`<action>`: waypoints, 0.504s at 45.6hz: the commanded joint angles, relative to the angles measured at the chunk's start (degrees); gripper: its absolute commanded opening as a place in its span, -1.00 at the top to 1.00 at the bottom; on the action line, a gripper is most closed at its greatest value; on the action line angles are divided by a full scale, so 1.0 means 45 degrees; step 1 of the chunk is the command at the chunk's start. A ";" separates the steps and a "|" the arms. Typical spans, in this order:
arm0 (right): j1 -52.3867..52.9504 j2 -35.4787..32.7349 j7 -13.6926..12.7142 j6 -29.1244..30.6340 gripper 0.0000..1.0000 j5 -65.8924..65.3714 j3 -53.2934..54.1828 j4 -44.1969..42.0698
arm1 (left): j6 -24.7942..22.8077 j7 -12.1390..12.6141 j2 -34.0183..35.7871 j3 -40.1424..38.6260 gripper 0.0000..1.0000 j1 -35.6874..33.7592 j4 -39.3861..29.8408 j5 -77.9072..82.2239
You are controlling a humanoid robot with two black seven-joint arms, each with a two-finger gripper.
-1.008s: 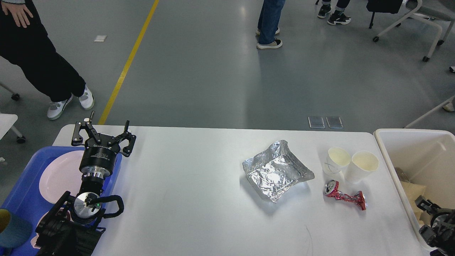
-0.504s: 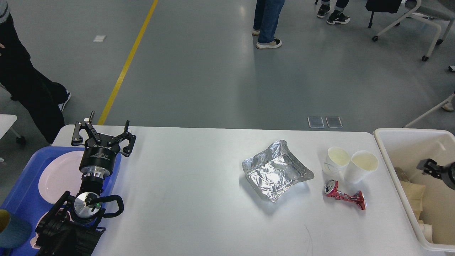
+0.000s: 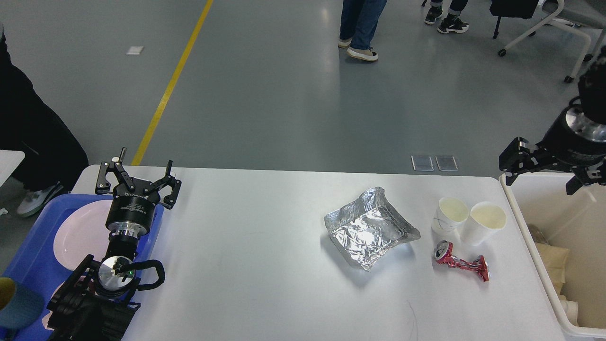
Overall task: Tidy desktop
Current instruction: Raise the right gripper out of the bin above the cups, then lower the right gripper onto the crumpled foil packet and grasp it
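Observation:
The white desktop [image 3: 246, 255] carries a crumpled foil tray [image 3: 371, 227] right of centre. Two white paper cups [image 3: 449, 215] [image 3: 484, 221] stand side by side to its right, and a crushed red can [image 3: 461, 265] lies in front of them. My left gripper [image 3: 137, 176] is open and empty at the table's far left corner, above the edge of the blue tray [image 3: 28, 255]. High at the right, my right gripper [image 3: 544, 177] hangs open and empty over the far left rim of the cream bin [image 3: 523, 222].
The blue tray holds white plates [image 3: 78, 232] and a teal cup [image 3: 16, 305]. Paper and other waste lies in the bin. People stand on the grey floor beyond the table, and office chairs stand at the far right.
My right arm has risen out of the bin and now hangs high above its far rim, gripper open. The left arm has not moved. The people behind have shifted.

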 commanded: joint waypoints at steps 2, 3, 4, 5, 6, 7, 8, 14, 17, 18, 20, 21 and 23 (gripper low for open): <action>0.2262 0.0512 0.0000 0.0476 -1.00 -0.0003 0.0634 0.2290 | 0.0000 -0.0005 0.0000 0.0000 -0.93 0.0017 -0.0001 0.0001; 0.2535 0.0512 0.0000 0.0476 -1.00 -0.0003 0.0848 0.2661 | 0.0000 -0.0005 0.0000 0.0000 -0.93 0.0017 -0.0001 0.0001; 0.2789 0.0512 0.0000 0.0476 -1.00 0.0016 0.1024 0.2974 | 0.0000 -0.0005 0.0000 0.0000 -0.93 0.0017 -0.0001 0.0001; 0.3043 0.0512 0.0000 0.0476 -1.00 0.0094 0.1181 0.3267 | 0.0000 -0.0005 0.0000 0.0000 -0.93 0.0017 -0.0001 0.0001; 0.3278 0.0512 0.0000 0.0476 -1.00 0.0133 0.1318 0.3540 | 0.0000 -0.0005 0.0000 0.0000 -0.93 -0.0002 0.0019 0.0001; 0.3531 0.0512 0.0000 0.0476 -1.00 0.0191 0.1435 0.3833 | 0.0000 -0.0005 0.0000 0.0000 -0.93 0.0017 0.0019 0.0001; 0.3785 0.0493 0.0000 0.0476 -1.00 0.0211 0.1533 0.4126 | 0.0000 -0.0005 0.0000 0.0000 -0.93 0.0017 0.0019 0.0001; 0.4296 0.0453 0.0000 0.0476 -1.00 0.0446 0.1729 0.5027 | 0.0000 -0.0005 0.0000 0.0000 -0.93 -0.0002 -0.0001 0.0001; 0.4315 0.0414 0.0000 0.0476 -1.00 0.0446 0.1808 0.5067 | 0.0000 -0.0005 0.0000 0.0000 -0.93 -0.0002 -0.0001 0.0001; 0.4315 0.0414 0.0000 0.0461 -1.00 0.0446 0.1808 0.5067 | 0.0000 -0.0005 0.0000 0.0000 -0.93 -0.0002 -0.0001 0.0001; 0.4315 0.0395 0.0000 0.0461 -1.00 0.0446 0.1808 0.5086 | 0.0000 -0.0005 0.0000 0.0000 -0.93 -0.0002 -0.0001 0.0001; 0.4315 0.0375 0.0000 0.0461 -1.00 0.0446 0.1827 0.5086 | 0.0000 -0.0005 0.0000 0.0000 -0.93 -0.0002 -0.0001 0.0001; 0.4315 0.0356 0.0000 0.0441 -1.00 0.0446 0.1808 0.5067 | 0.0000 -0.0005 0.0000 0.0000 -0.93 -0.0002 -0.0001 0.0001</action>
